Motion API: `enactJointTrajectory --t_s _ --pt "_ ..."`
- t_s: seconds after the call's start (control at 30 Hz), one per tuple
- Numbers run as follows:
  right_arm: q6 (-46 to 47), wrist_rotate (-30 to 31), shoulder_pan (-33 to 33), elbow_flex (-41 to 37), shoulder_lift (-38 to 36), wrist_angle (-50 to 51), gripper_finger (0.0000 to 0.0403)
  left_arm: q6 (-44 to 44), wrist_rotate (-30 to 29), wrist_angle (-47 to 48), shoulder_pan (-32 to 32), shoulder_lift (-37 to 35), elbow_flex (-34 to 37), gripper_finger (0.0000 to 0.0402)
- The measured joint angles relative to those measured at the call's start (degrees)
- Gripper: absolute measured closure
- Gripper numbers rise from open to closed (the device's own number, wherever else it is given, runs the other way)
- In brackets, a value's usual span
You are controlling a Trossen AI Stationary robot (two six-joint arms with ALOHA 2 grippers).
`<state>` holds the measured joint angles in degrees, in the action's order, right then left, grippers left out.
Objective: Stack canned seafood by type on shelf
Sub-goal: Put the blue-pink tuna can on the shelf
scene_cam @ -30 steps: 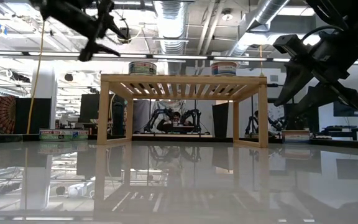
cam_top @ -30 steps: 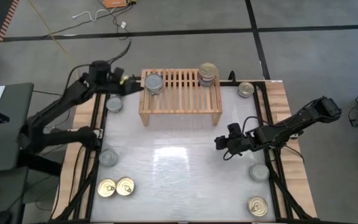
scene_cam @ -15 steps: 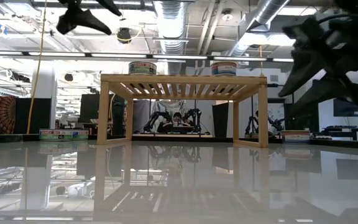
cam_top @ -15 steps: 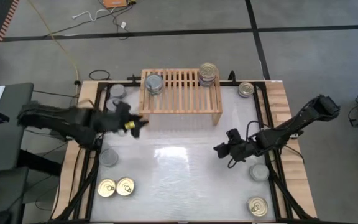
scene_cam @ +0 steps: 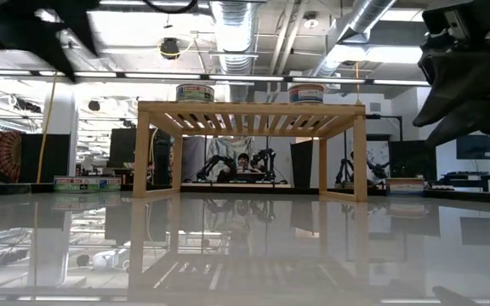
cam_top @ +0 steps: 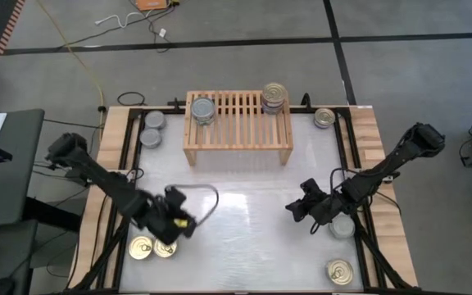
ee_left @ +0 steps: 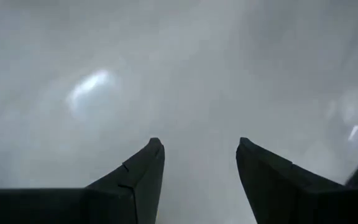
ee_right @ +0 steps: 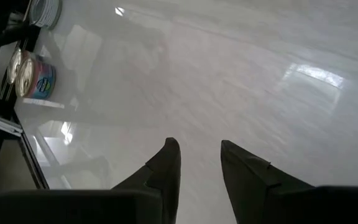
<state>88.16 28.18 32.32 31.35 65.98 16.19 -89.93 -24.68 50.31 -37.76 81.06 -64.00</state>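
The light-wood shelf stands at the table's far side. On its slatted top sit a silver-topped stack of canned seafood and a gold-topped stack. Two gold-topped cans rest on the table at the near left. My left gripper hovers open just right of them, and in its wrist view only bare table shows between the fingers. My right gripper hangs open over the table, left of a silver can.
Two silver cans lie left of the shelf, and one can lies to its right. A gold-topped can sits at the near right corner. Wooden planks border the table's sides. The glossy table middle carries nothing.
My left gripper has swung fast from beside the shelf's left end toward the table's near edge and now hangs by the two gold-topped cans. My right gripper has drifted a little toward the near edge. The cans on the shelf have stayed put.
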Motion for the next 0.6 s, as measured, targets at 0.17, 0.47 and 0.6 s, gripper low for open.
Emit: enactJointTrajectory --t_s 0.17,0.47,0.6 --pt "-0.2 0.4 -0.2 0.0 0.0 0.0 0.0266 -4.2 13.5 0.8 -5.6 4.7 -2.4 0.0217" --pt "-0.2 0.4 0.2 0.0 0.0 -0.4 0.0266 -15.8 27.9 6.6 -10.2 11.0 -2.4 0.0217" --pt "-0.2 0.4 0.4 0.0 0.0 -0.5 0.0266 -15.0 28.9 7.1 -10.2 13.1 -2.4 0.0217"
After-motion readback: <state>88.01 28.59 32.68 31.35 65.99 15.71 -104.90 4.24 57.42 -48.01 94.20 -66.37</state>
